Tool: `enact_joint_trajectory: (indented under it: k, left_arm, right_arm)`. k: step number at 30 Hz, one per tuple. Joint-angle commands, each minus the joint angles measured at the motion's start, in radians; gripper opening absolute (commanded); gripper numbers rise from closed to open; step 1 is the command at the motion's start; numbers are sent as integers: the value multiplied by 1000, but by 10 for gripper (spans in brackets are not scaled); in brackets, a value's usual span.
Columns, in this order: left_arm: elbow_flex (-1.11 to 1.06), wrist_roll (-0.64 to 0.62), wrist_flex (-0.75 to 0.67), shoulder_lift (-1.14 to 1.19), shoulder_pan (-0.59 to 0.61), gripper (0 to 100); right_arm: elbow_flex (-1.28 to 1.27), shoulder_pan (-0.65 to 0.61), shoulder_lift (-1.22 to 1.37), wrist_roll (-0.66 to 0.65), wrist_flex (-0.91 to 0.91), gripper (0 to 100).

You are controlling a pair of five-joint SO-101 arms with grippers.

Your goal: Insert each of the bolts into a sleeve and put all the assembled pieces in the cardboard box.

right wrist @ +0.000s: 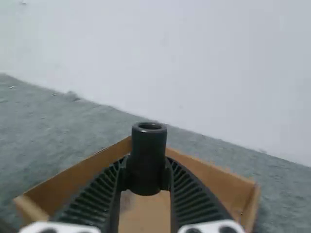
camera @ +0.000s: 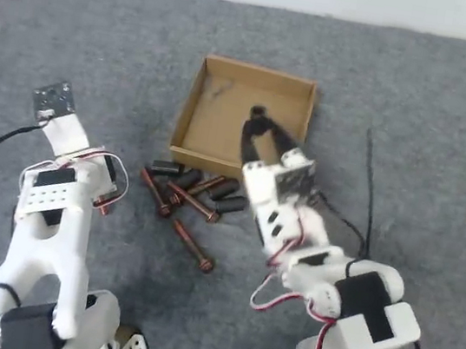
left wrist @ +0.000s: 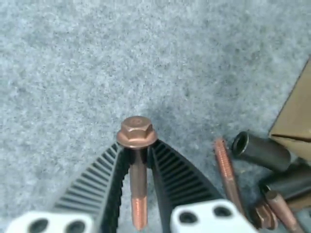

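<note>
My left jaws sit over the left part of the grey surface (camera: 419, 106) and are clamped on a copper-coloured bolt (left wrist: 138, 170). Their ribbed inner faces pinch its shank just under the hex head, which pokes out past the tips, and the threaded end points back toward my wrist. Further right, near the middle of the surface, the loose bolts (camera: 194, 202) lie in a jumble with the loose sleeves (camera: 166, 167). These dark, short tubes lie on their sides against the near wall of the cardboard box (camera: 192, 107). One bolt lies a little apart from the others, closer to the near edge. My left wrist view shows one of those sleeves with its open mouth beside a bolt's threaded tip, close to a corner of the box. The box stands open toward the far edge of the surface, and nothing I can make out lies inside it. My right jaws hang over its right half, gripping a black sleeve (right wrist: 148, 155) around its lower body. Its open end sticks up above my tips.
</note>
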State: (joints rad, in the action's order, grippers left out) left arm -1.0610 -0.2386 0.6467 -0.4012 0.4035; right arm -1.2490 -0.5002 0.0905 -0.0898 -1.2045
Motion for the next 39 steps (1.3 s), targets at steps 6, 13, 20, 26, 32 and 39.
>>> enact_joint_trajectory:
  k: [6, 13, 20, 26, 32, 39]
  left_arm:
    - [10, -6, -34, -55, 0, 11]
    - [10, -6, -34, -55, 0, 11]
    - [10, -6, -34, -55, 0, 11]
    - [10, -6, -32, -61, 0, 11]
    - [19, -12, -32, -63, 0, 11]
    - [90, -14, -31, -63, 0, 11]
  right_arm:
    - [-175, -96, -25, -9, -223, 7]
    - [-331, -97, -25, -11, -404, 7]
    - [-428, -102, -24, -11, -503, 7]
    - [-428, -107, -18, -11, -487, 7]
    - [-428, -101, -22, -11, -489, 7]
    - [-427, -101, -15, -11, -489, 7]
